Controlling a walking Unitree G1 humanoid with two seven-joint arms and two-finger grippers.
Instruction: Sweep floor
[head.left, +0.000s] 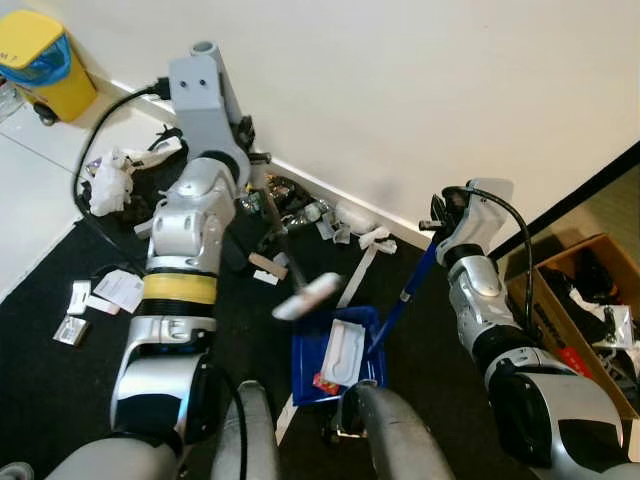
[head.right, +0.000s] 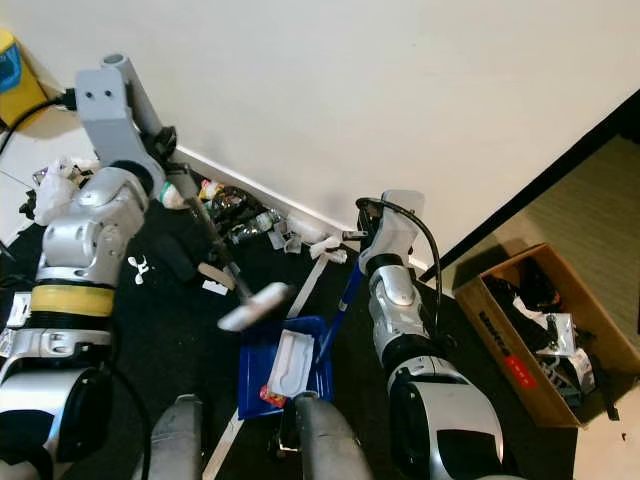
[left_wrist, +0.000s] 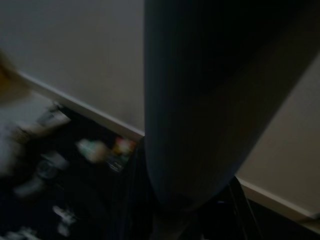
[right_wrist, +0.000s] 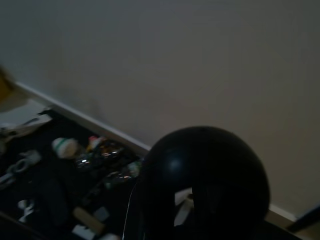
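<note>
A black floor mat (head.left: 60, 400) is seen across the lower left of the frame. A brown cardboard box (head.left: 590, 300) sits at the right edge. A blue plastic dustpan (head.left: 335, 352) lies at the bottom middle, with a flat white packet (head.left: 345, 352) and a small red scrap (head.left: 325, 383) already in it. Its blue handle (head.left: 408, 295) is held up by the right gripper (head.left: 440, 222). A brush with a dark stick and a pale blurred head (head.left: 305, 297) is held by the left gripper (head.left: 245, 165). Both grippers' fingers are closed around the handles they hold. Much is left: bottles and wrappers (head.left: 295, 210) lie along the wall in the middle, and crumpled white paper (head.left: 108, 180) and paper scraps (head.left: 100, 295) at the left.
</note>
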